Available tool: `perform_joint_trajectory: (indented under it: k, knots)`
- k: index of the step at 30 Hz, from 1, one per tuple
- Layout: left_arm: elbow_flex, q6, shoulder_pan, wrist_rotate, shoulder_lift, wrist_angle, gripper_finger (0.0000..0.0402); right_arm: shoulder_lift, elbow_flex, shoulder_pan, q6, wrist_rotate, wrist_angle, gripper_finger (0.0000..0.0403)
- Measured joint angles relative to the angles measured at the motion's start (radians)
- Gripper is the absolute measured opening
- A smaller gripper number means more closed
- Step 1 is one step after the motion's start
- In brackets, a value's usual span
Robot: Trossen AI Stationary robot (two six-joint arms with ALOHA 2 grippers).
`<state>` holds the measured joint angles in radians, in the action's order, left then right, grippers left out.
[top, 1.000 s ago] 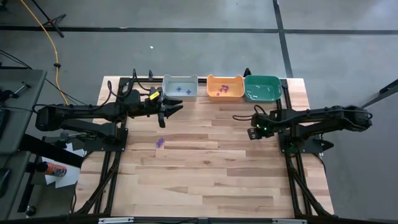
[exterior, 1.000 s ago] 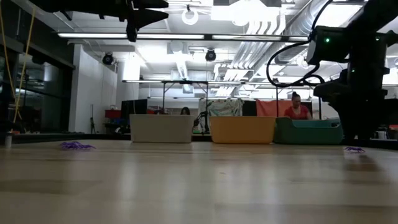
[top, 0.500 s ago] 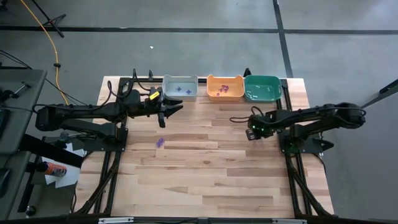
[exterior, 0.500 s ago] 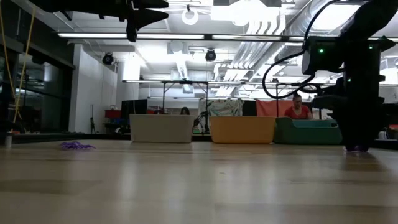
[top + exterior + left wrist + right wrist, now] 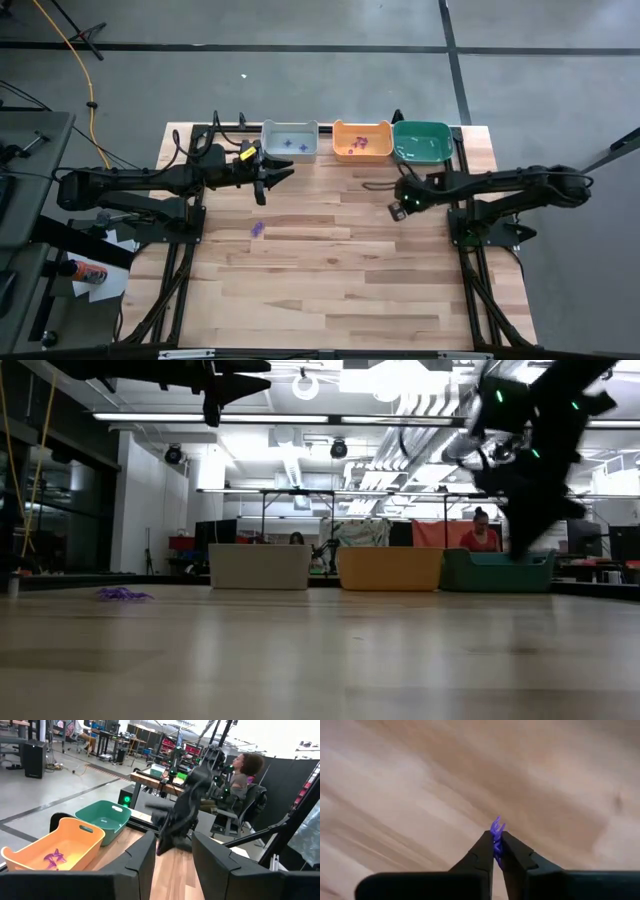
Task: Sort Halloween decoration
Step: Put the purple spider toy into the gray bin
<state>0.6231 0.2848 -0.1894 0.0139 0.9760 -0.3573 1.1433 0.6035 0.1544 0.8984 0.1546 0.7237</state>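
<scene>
Overhead first: my right gripper (image 5: 397, 211) hangs above bare wood in front of the teal bin (image 5: 421, 142), short of the row, so the carry to any bin is brief. My left gripper (image 5: 272, 172) waits just before the grey bin (image 5: 290, 140), fingers parted and empty. One purple trinket (image 5: 258, 229) lies alone on the table (image 5: 330, 280) below it, well apart from both arms. The orange bin (image 5: 361, 139) already has purple pieces inside, which I judge is where mine belongs.

Table-level view: my right arm is tilted and lifted off the boards, so nothing drags; the bin walls are the only edges I must clear.

Left wrist view: the orange bin holds a purple piece (image 5: 52, 858), with the teal bin beyond it.

Right wrist view: my right fingers (image 5: 482, 852) are clenched on a tiny purple spider trinket (image 5: 496, 831), pinched at their very tips so it stands proud and should drop cleanly.
</scene>
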Motion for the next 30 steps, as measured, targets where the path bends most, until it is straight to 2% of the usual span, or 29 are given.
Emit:
perform_joint_trajectory:
  k: [4,8,12,15,17,21,30]
  knots:
    - [0.0,0.0,0.0,0.0,0.0,0.0,0.0115,-0.028,0.125,0.0,-0.211,0.075,-0.12,0.0005]
    - [0.0,-0.014,0.0,0.0,0.0,-0.004,0.0115,-0.03,0.201,0.013,-0.495,0.071,-0.416,0.0005]
    - [0.0,0.006,0.0,0.002,0.0,-0.034,0.0115,-0.012,0.213,0.035,-0.705,-0.036,-0.773,0.0004]
    - [0.0,0.02,0.0,0.02,0.0,-0.045,0.0115,0.005,0.214,0.051,-0.764,-0.143,-0.983,0.0004]
    - [0.0,0.019,0.0,0.029,0.0,-0.044,0.0115,0.019,0.214,0.058,-0.768,-0.216,-1.064,0.0002]
    - [0.0,0.019,0.0,0.03,0.0,-0.044,0.0115,0.03,0.214,0.061,-0.769,-0.286,-1.091,0.0002]
    - [0.0,0.019,0.0,0.03,0.0,-0.044,0.0115,0.031,0.214,0.06,-0.768,-0.308,-1.079,0.0001]
